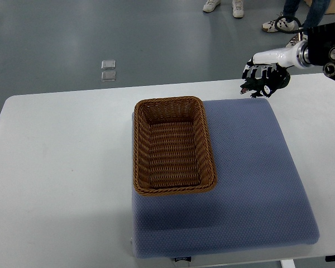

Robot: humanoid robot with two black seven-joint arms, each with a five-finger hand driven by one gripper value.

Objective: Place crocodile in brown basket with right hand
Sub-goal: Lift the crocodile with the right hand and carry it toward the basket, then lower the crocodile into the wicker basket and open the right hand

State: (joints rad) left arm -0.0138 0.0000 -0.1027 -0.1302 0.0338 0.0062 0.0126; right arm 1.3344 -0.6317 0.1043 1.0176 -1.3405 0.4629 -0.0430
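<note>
A brown wicker basket [173,145] sits on the left part of a blue-grey mat [251,184], with nothing inside it. My right hand [263,75] reaches in from the right edge at the table's far right, above and to the right of the basket. Its fingers are curled around a small dark crocodile toy [258,87], whose head and legs hang out below the hand towards the left. The hand and toy hover over the table's back edge, just beyond the mat's far right corner. No left arm shows.
The white table [61,167] stretches wide to the left of the mat. Beyond its far edge lies grey floor with two small square floor plates [108,70]. People's feet [223,6] stand at the top.
</note>
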